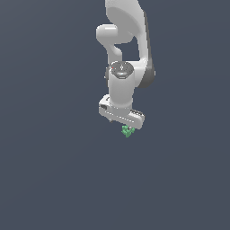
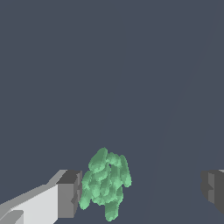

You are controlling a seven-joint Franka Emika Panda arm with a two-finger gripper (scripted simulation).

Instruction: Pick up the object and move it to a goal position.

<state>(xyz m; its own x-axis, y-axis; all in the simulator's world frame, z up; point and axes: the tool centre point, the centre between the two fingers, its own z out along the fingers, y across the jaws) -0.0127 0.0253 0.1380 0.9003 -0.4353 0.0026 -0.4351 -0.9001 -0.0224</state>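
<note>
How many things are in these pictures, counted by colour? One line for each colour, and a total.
Green: 1, the grape-like cluster
White and grey: 1, the robot arm with its gripper
Total: 2

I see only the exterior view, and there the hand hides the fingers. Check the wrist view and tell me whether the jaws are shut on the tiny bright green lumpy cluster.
Observer: Not shut. The gripper is open, and its jaws stand wide apart.
Operator: Report where the cluster sits between them.
Observer: The bright green lumpy cluster is off-centre, right beside one dark fingertip. I cannot tell whether they touch.
Operator: Give me the other side.
Observer: A wide gap separates the cluster from the other dark fingertip.
</note>
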